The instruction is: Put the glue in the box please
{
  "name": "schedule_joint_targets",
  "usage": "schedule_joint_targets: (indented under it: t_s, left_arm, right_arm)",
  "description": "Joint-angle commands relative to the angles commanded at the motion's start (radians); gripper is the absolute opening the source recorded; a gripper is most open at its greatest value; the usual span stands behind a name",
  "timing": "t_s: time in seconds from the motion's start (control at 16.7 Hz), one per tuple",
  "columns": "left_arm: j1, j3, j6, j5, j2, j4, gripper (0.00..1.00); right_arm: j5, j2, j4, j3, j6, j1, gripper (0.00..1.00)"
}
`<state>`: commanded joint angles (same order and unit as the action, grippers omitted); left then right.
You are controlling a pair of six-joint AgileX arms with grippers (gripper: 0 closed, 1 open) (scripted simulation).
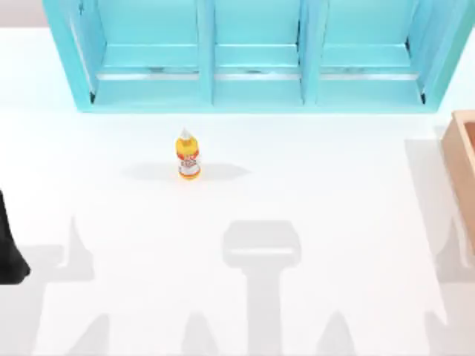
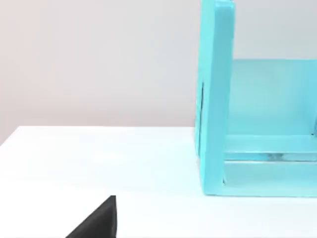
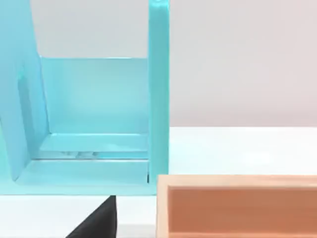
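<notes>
Overhead view. The glue (image 1: 188,156) stands upright on the white table (image 1: 312,185), left of centre, just in front of the turquoise shelf unit (image 1: 256,55) with 3 compartments. The box (image 1: 462,163) lies at the table's right edge, well apart from the bottle. The left arm (image 1: 9,248) sits at the left edge; whether its claw is open or closed cannot be told.

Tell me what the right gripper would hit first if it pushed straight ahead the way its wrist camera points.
Most likely the turquoise shelf unit: its right side panel stands at the middle of the right wrist view, with the box low at the lower right. Depth is hard to judge, so treat this as probable.
</notes>
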<state>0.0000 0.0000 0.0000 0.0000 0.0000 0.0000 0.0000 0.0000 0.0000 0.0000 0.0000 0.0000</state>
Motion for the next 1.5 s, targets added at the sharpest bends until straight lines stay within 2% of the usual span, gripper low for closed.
schedule_joint_targets:
  t_s: [0.24, 0.48, 1.08, 1.5]
  left_arm:
    - [0.000, 0.000, 0.000, 0.000, 0.000, 0.000, 1.00]
    - [0.000, 0.000, 0.000, 0.000, 0.000, 0.000, 1.00]
    - [0.000, 0.000, 0.000, 0.000, 0.000, 0.000, 1.00]
    - [0.000, 0.000, 0.000, 0.000, 0.000, 0.000, 1.00]
  right_arm:
    - [0.026, 0.028, 0.015, 0.022, 0.009, 0.010, 1.00]
    - [0.173, 0.211, 0.091, 0.161, 0.054, 0.102, 1.00]
    - [0.551, 1.136, 0.301, 0.614, 0.195, 0.467, 1.00]
    - [0.713, 1.669, 0.434, 0.898, 0.273, 0.788, 1.00]
